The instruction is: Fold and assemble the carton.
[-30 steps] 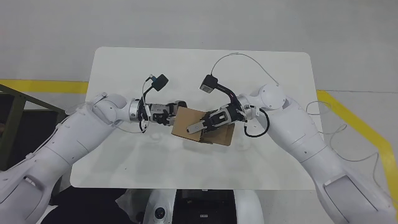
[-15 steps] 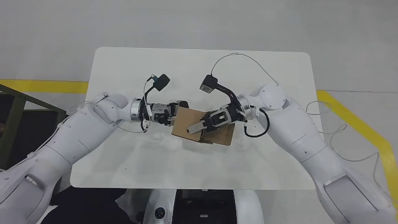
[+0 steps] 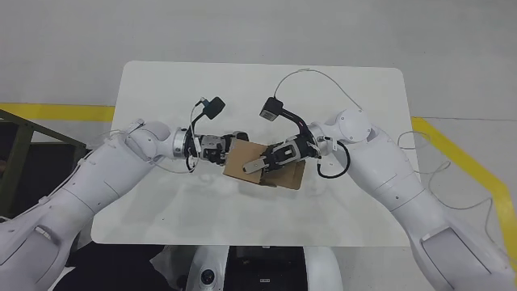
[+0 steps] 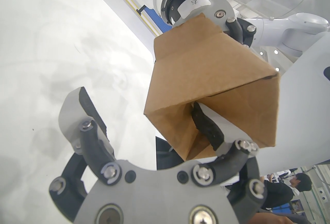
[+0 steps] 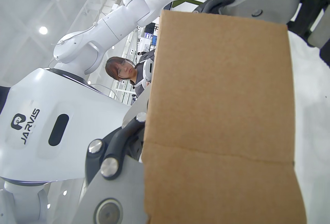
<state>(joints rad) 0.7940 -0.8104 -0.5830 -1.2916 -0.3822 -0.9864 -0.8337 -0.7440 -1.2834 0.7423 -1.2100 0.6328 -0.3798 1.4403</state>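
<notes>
Above the smooth white table (image 3: pixel 153 210) with rounded corners, the left gripper (image 4: pixel 139 101) is hovering with its jaws spread wide. 1 black rubbery finger (image 4: pixel 207 129) is poking into an open end of the carton (image 4: pixel 206 67), and the other finger (image 4: pixel 87 116) is hanging free outside it. The carton is plain brown cardboard with matte, creased panels, partly squared into a tube with sharp fold lines. In the top view it is held tilted near the table's middle, slightly toward 6 o'clock, with the left gripper at its 10 o'clock. The right gripper (image 3: pixel 252 166) is coming in from the carton's 3 o'clock and is clamping the far end, with 1 silver finger lying across the top panel.

Compared with 1 second ago, the left gripper has edged rightward, closer into the carton's end. The carton and the right gripper are keeping their places.
</notes>
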